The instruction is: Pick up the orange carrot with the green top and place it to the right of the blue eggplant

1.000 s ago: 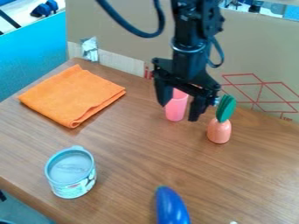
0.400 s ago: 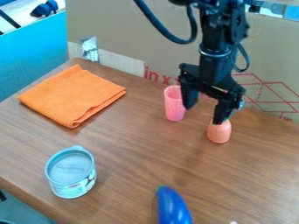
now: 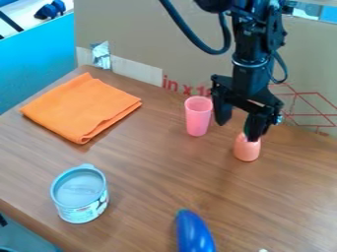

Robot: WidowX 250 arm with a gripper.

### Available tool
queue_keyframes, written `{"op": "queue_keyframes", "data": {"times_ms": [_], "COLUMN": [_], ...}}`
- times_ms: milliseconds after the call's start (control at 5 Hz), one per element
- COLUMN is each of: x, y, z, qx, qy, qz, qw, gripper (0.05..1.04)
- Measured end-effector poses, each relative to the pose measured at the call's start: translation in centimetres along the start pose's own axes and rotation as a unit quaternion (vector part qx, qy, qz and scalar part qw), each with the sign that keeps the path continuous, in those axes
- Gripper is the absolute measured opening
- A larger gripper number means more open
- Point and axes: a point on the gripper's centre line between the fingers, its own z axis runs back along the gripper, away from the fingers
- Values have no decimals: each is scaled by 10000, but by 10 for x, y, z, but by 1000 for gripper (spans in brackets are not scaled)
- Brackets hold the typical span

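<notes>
The black gripper [image 3: 237, 129] hangs over the back right of the table, its two fingers spread wide apart with nothing held between them. Its right finger stands in front of the upper part of an orange carrot-like toy [image 3: 247, 148], hiding most of the green top; whether they touch, I cannot tell. Just left of the left finger, a pink cup [image 3: 197, 116] stands upright.
A folded orange cloth [image 3: 80, 107] lies at the back left. A tin can [image 3: 80, 194] stands at the front left, and a blue eggplant toy [image 3: 194, 232] lies near the bottom edge. A cardboard wall [image 3: 138, 34] rises behind the table.
The gripper has moved to the right, from in front of the pink cup to over the carrot-like toy. The cup is now in full view, and the toy's green top is mostly covered.
</notes>
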Motion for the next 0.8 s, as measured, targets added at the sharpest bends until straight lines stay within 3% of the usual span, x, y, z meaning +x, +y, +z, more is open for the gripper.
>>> {"op": "queue_keyframes", "data": {"times_ms": [200, 400, 600, 800], "x": [6, 10, 10, 8], "y": [-1, -3, -3, -3], "z": [-6, -6, -13, -11], "qx": [-84, -144, -426, -597], "qy": [-29, -122, -270, -374], "qz": [-14, -71, 84, 107], "qw": [10000, 9998, 9987, 9975], "gripper": [967, 671, 378, 217]}}
